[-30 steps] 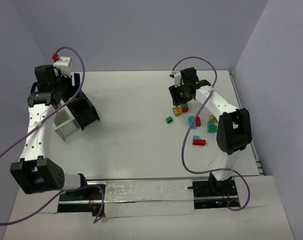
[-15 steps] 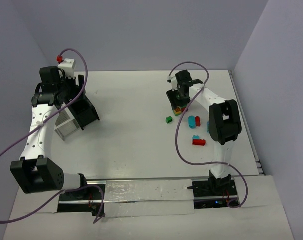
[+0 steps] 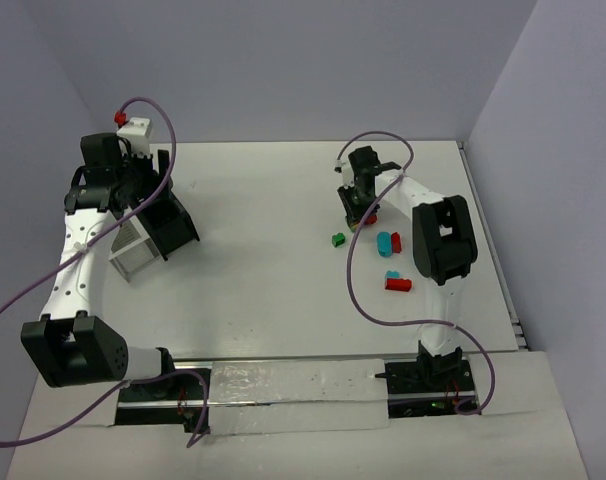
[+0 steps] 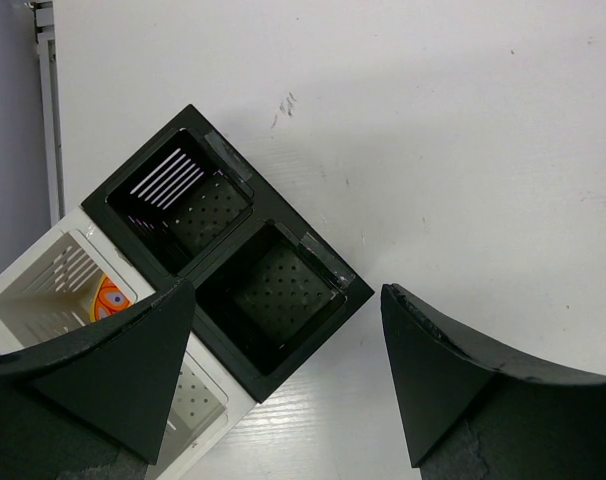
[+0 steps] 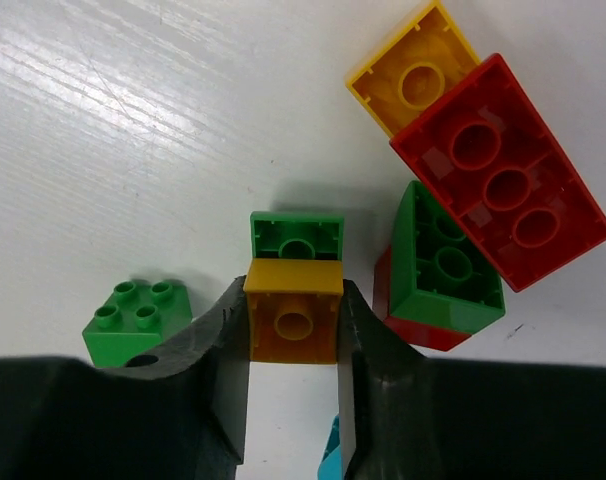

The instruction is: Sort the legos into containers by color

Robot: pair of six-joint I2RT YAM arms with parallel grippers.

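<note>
From above, the left tool (image 3: 143, 190) hangs over the black container (image 3: 171, 228), while the right tool (image 3: 357, 207) is down among the legos (image 3: 385, 242). On the left wrist view the jaws are spread wide and empty. The black container lies below between them, with the white container (image 4: 38, 290) to their left. On the right wrist view the fingers pinch an orange-yellow brick (image 5: 294, 322). A green brick (image 5: 297, 235) touches its far end, and a red brick (image 5: 503, 170) lies to the right on the surface (image 5: 133, 120).

A teal lego (image 5: 329, 460) is mostly hidden between the right fingers (image 5: 218, 380).

Top camera looks down from high behind the near edge over the whole table (image 3: 263, 230). Left wrist stares down at the containers (image 4: 245, 212), right wrist tight on legos (image 5: 503, 170).
</note>
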